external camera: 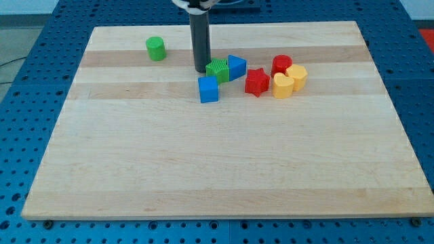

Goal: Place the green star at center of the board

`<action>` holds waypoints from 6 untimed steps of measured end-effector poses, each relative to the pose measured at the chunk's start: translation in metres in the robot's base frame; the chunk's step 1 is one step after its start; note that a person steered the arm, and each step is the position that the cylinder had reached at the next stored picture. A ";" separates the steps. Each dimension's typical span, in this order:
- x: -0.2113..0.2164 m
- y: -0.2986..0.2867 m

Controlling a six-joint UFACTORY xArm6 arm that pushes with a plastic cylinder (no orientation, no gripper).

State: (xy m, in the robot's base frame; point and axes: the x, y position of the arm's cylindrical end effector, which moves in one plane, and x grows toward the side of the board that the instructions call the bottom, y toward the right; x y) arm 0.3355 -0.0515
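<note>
- A straight dark rod descends from the view's top onto a pale wooden board [224, 169], and my tip [201, 70] rests on the surface at the left edge of the green star-shaped plastic block [218, 70], touching it or very nearly so.
- The green star sits in the upper half of the board, a little toward the view's top from the middle, and directly to the view's right of my tip.
- The board's centre lies toward the view's bottom from the star, so the present contact side looks set to drive the star rightward rather than downward; by this reading the tip would need to come round to the star's top side before a useful push.
- The star is hemmed in: a blue triangular block [237, 66] touches its right side and a blue cube [209, 89] sits just below and left, near the downward path.
- Farther right lie a red star-shaped block [257, 82], a red cylinder [281, 65] and two yellow blocks, one heart-like [283, 86] and one rounded [297, 76], bunched together.
- A green cylinder [156, 49] stands well apart at the upper left.
- The star shows no clear long axis.
- The arm carries no jaws, only the rod, so there is nothing to open or close.
- No brand, label or legible writing appears anywhere.
</note>
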 end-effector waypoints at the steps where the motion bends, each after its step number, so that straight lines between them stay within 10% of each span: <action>1: 0.030 -0.002; 3: -0.016 -0.006; 6: 0.053 0.030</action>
